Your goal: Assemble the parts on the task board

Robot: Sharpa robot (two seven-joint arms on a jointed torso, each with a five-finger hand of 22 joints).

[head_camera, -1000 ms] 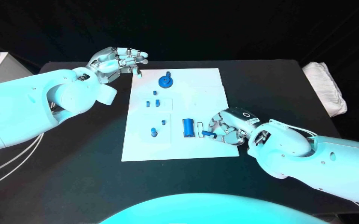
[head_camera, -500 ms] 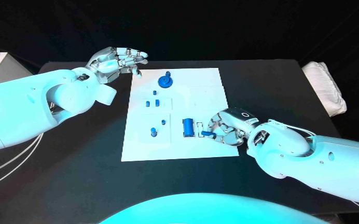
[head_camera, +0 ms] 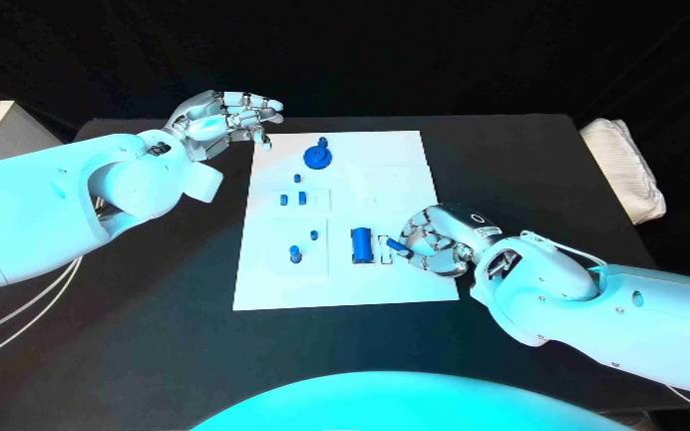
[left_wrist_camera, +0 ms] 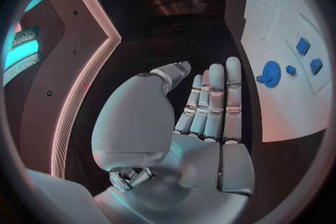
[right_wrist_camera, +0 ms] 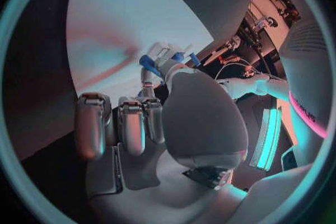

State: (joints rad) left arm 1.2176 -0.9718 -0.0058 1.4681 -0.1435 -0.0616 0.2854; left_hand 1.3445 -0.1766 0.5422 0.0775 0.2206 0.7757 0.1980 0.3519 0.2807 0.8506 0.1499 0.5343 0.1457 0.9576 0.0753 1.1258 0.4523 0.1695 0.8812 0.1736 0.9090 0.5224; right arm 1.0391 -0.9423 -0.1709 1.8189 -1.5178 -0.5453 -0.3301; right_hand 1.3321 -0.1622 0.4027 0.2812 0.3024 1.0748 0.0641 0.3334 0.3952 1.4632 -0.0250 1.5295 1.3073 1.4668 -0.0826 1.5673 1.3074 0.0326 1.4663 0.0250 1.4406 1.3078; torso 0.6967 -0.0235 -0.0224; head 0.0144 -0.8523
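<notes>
A robotics lab or demo booth: a black worktop (head_camera: pixel 172 331) against black drapes (head_camera: pixel 374 22), a white task board (head_camera: pixel 388 182) laid out, exposed cabling (right_wrist_camera: pixel 234 70) and lit panels (right_wrist_camera: pixel 267 137) beyond the fingers.

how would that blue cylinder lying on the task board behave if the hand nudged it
The blue cylinder lies on its side on the flat task board, so it would probably roll. It looks small and solid, likely light and stiff.

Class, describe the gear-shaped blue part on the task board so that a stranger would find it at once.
Start at the white task board in the middle of the black table. Go to its far end, nearest the left robot hand. The gear-shaped blue part lies there, round and toothed, wider than the small blue pegs below it.
</notes>
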